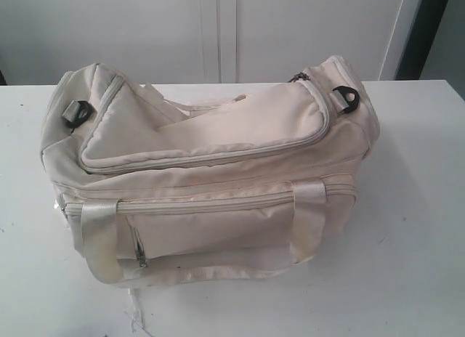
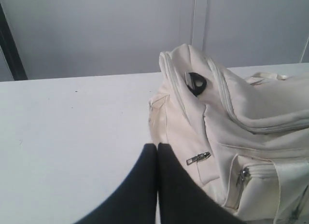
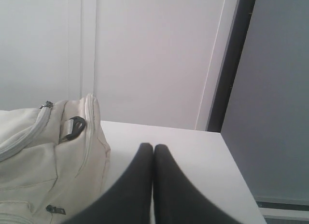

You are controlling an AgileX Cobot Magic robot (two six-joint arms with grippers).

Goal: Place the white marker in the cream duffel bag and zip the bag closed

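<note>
The cream duffel bag lies on the white table, filling the middle of the exterior view, its top flap zipped all round. No white marker shows in any view. Neither arm appears in the exterior view. In the left wrist view my left gripper is shut, empty, hovering beside the bag's end near a black strap clip. In the right wrist view my right gripper is shut with nothing in it, just off the bag's other end.
White cabinet doors stand behind the table. A cream webbing handle droops over the bag's front towards the table's near edge. The table's right edge runs close to my right gripper, with a dark post beyond.
</note>
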